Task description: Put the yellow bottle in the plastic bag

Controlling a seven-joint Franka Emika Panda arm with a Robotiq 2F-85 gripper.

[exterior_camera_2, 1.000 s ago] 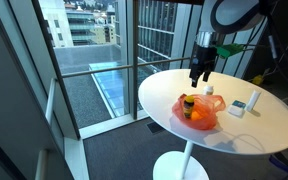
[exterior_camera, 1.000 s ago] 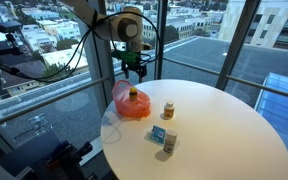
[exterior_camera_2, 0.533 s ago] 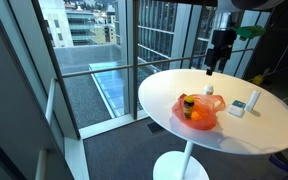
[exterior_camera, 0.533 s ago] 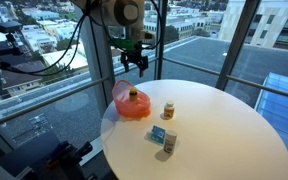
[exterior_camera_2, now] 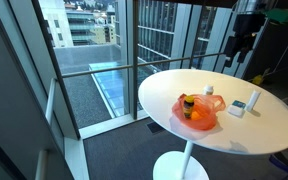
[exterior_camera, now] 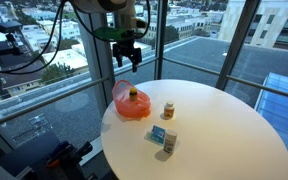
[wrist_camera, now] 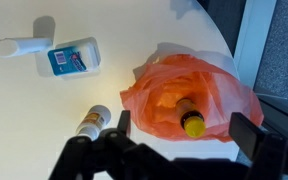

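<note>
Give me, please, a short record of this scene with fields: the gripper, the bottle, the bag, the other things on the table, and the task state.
gripper: open, holding nothing, raised above the table
yellow bottle: inside the bag, yellow cap showing
plastic bag: orange, crumpled, near the table edge
table: round, white
other things: small bottle, blue-and-white box, white object, all outside the bag
task state: the bottle appears to be already in the bag

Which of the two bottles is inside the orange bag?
The yellow-capped bottle: it lies within the orange bag. The small bottle sits outside it, on the table.
</note>
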